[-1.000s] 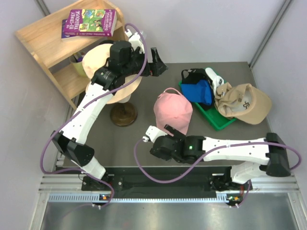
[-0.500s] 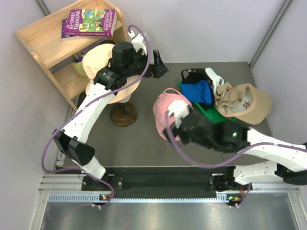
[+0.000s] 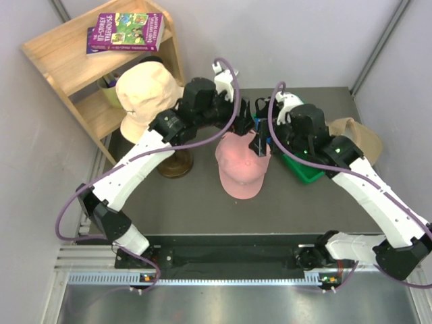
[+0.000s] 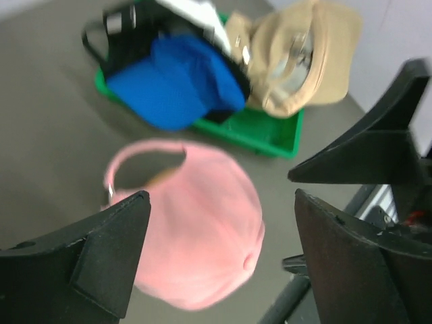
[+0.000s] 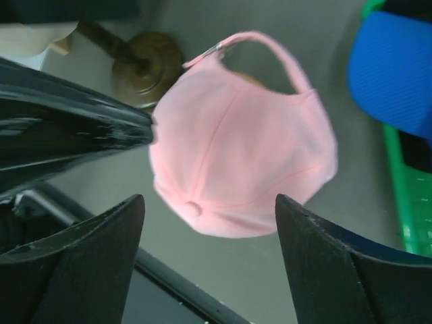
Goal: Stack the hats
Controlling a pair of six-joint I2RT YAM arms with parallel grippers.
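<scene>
A pink cap lies crown up mid-table, also in the left wrist view and the right wrist view. My left gripper hovers open above its far edge, empty. My right gripper hovers open over its right side, empty. The two grippers are close together. A blue cap, a black cap, a white cap and a khaki cap lie piled in and over a green tray. A pale peach hat sits on a stand.
The mushroom-shaped wooden stand's base stands left of the pink cap. A wooden shelf with a purple book is at the back left. The green tray is to the right, the khaki cap beyond it.
My right arm swung from the near table edge up and right to above the pink cap. My left gripper moved right, off the peach hat, to over the pink cap.
</scene>
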